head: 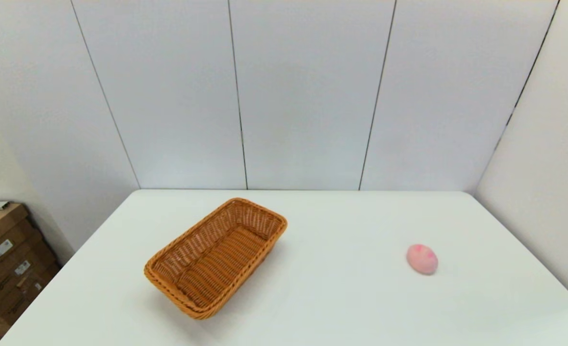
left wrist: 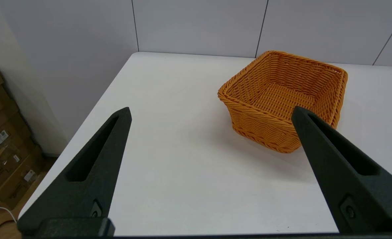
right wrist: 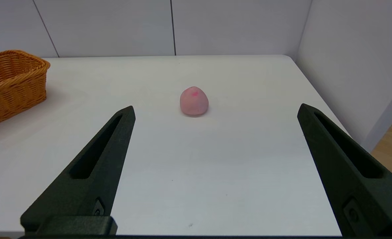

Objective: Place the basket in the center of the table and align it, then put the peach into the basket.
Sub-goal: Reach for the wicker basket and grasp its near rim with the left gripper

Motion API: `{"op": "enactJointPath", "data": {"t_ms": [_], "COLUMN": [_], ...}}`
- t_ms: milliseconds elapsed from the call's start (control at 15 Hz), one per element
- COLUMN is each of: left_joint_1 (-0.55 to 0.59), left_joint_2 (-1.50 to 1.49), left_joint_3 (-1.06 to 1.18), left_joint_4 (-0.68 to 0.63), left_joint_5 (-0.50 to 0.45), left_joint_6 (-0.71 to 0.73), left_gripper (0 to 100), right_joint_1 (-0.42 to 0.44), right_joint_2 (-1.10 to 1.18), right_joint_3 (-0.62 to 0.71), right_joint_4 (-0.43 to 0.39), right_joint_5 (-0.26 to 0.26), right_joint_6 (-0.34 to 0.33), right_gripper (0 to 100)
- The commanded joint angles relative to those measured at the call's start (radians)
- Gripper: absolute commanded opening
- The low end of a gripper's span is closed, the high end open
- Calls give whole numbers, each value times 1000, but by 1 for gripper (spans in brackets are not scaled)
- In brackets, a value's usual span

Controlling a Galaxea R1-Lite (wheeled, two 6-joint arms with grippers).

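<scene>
The basket (head: 215,258) is sitting on the left half of the table (head: 341,298), turned at a slant so that its long sides are running from near-left to far-right rather than square to the table's edges. It is standing upright on its base, open side up, and nothing is lying inside it. The peach (head: 422,259) is resting on the bare tabletop well to the right of the basket — the two are far apart, with only white surface between them.

Neither arm is showing in the head view. The left gripper (left wrist: 210,113) is hovering over the near-left part of the table with its fingers spread wide and holding nothing; the basket is lying beyond it and slightly to the right, one short end facing the camera. The right gripper (right wrist: 215,111) is likewise hanging over the near-right part of the table, fingers wide apart and empty, and the peach is sitting farther out, roughly in line with the gap between them (not touching either finger). Brown cardboard boxes (head: 5,259) are standing on the floor off the table's left side.
</scene>
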Motion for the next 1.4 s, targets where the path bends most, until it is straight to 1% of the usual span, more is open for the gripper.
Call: {"op": "enactJointPath", "data": {"t_ms": [67,333,400,533,600,800,1000,1067,1200,1267,1400], "left_joint_1": [0,0,0,0,0,2,-4,-31,-107,-153,-238], "left_joint_2": [0,0,0,103,208,642,1067,1172,1373,1491,1620], "left_joint_3": [0,-5,-46,-207,-276,-468,-569,-598,-652,-687,-761], "left_joint_4": [0,0,3,71,80,91,130,129,137,164,252], "left_joint_5": [1,2,1,-16,-16,-7,-1,-1,1,2,-1], "left_joint_6": [-2,2,-2,-7,-54,-274,-406,-469,-645,-749,-909], "left_gripper": [100,100,100,100,100,100,100,100,100,100,100], "right_joint_1": [0,0,0,0,0,0,0,0,0,0,0], "right_joint_2": [1,1,1,1,1,1,1,1,1,1,1], "right_joint_3": [0,0,0,0,0,-1,-3,-1,-1,-1,-1], "right_joint_4": [0,0,-1,0,0,5,6,6,5,5,3], "right_joint_5": [0,0,0,0,0,0,0,0,0,0,0], "right_joint_6": [0,0,0,0,0,-3,-3,-3,-3,-3,-3], "right_gripper": [100,100,100,100,100,100,100,100,100,100,100]}}
